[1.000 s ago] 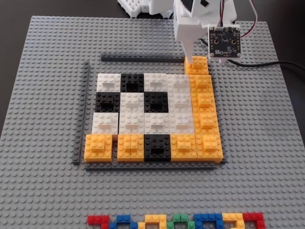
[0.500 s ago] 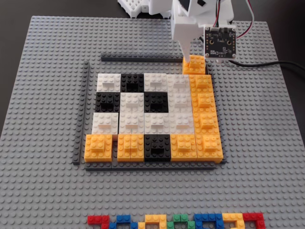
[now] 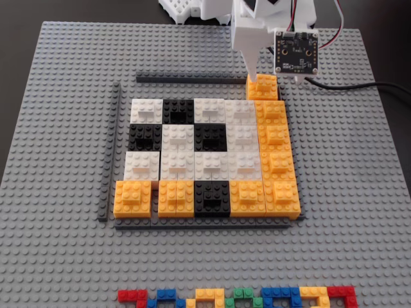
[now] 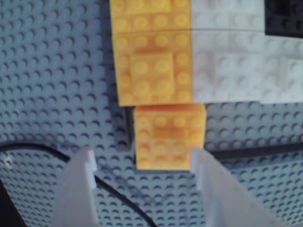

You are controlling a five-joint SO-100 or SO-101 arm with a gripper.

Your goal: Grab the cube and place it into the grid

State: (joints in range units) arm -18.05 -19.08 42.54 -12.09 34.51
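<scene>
cube: 1, orange-yellow cube (image 3: 263, 87) with a raised 2x2 on top, on the baseplate (image 3: 58, 128) just past the grid's far right corner in the fixed view, touching or nearly touching the top orange block of the right column (image 4: 154, 66); slightly offset sideways from that column in the wrist view.
grid: 1 grid (image 3: 205, 157); 4 rows counted, 5 columns. White blocks: 9. Black blocks: 4. Orange blocks in grid: 7 (4 down the right column, 3 more in the near row).
frame strips: 4 dark grey strips; far strip (image 3: 191, 79) ends beside the cube, left strip (image 3: 110, 151) apart from the grid, near strip (image 3: 205, 224) against its near row.
small bricks: row of multicoloured flat bricks (image 3: 237, 297) well below the grid; count unclear, cropped by the frame edge.
arm: white arm comes in from the far edge, wrist above the cube, camera board (image 3: 296, 52) facing out.
gripper: gripper (image 4: 144, 165) spread wider than the cube, one finger (image 4: 78, 189) clear on one side, the other at the cube's corner; probably not gripping, contact hard to judge.
cable: black cable (image 4: 57, 153) on the baseplate beside the cube.
</scene>
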